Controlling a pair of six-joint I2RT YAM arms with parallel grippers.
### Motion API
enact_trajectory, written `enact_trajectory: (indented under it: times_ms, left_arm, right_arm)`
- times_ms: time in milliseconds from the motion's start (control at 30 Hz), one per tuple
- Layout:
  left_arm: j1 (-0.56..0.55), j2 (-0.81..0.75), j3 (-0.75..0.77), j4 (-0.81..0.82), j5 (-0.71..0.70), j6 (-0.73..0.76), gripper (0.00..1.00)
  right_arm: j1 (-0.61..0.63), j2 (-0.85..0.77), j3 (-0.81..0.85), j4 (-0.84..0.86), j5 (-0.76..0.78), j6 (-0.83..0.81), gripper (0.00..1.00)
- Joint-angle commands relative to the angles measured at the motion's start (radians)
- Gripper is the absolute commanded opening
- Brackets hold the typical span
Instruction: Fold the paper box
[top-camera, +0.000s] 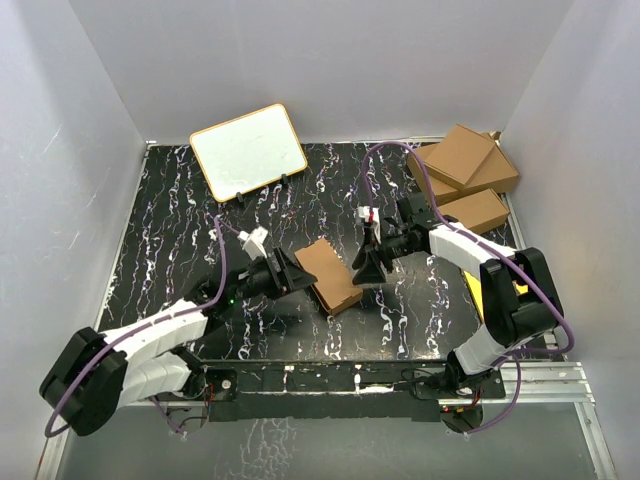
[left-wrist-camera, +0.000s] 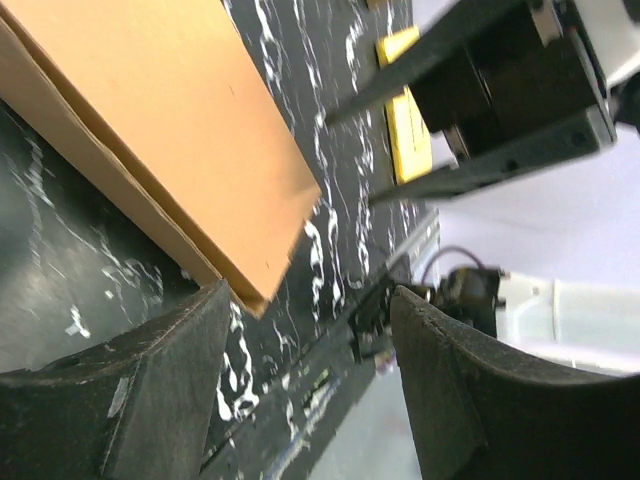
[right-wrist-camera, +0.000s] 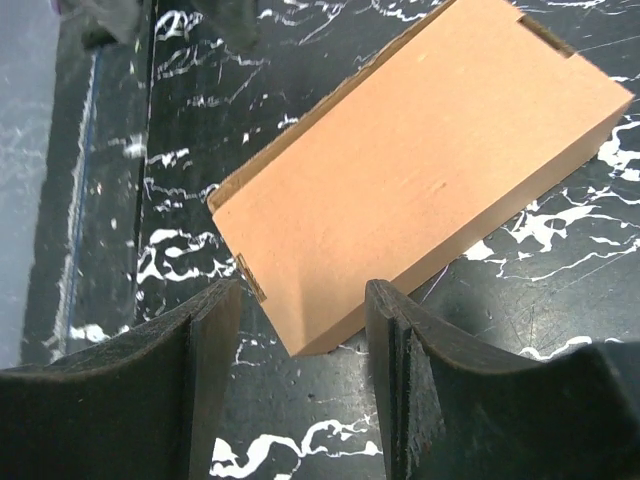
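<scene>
The paper box (top-camera: 328, 273) is a small closed brown carton lying flat on the black marbled table (top-camera: 170, 230), between my two grippers. My left gripper (top-camera: 288, 273) stands at its left side, open, and the box's near corner (left-wrist-camera: 170, 130) sits just past the left finger without touching it. My right gripper (top-camera: 368, 268) stands at its right side, also open. In the right wrist view the box (right-wrist-camera: 420, 160) points one corner into the gap between the fingers (right-wrist-camera: 303, 300), and neither pad touches it. The left gripper (left-wrist-camera: 308, 300) holds nothing.
A white board (top-camera: 248, 150) leans at the back of the table. Three larger brown cartons (top-camera: 465, 165) are stacked at the back right. A yellow sheet (left-wrist-camera: 405, 120) lies near the right arm's base. White walls enclose the table on three sides.
</scene>
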Motion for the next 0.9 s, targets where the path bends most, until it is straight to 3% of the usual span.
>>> enact_trajectory:
  times_ms: [0, 200, 367, 867]
  left_arm:
    - [-0.065, -0.058, -0.059, 0.004, 0.033, -0.043, 0.63]
    - [-0.159, -0.088, -0.083, -0.068, -0.082, -0.172, 0.62]
    - [-0.232, -0.015, -0.114, 0.075, -0.165, -0.28, 0.62]
    - [-0.28, 0.143, -0.064, 0.138, -0.259, -0.325, 0.6]
  right_arm:
    - [-0.009, -0.041, 0.002, -0.012, -0.045, -0.227, 0.58]
    - [-0.011, -0.03, -0.032, 0.089, 0.019, 0.036, 0.56]
    - [-0.04, -0.042, -0.083, 0.172, 0.028, 0.196, 0.56]
    - [-0.029, 0.08, -0.078, 0.197, 0.01, 0.322, 0.53]
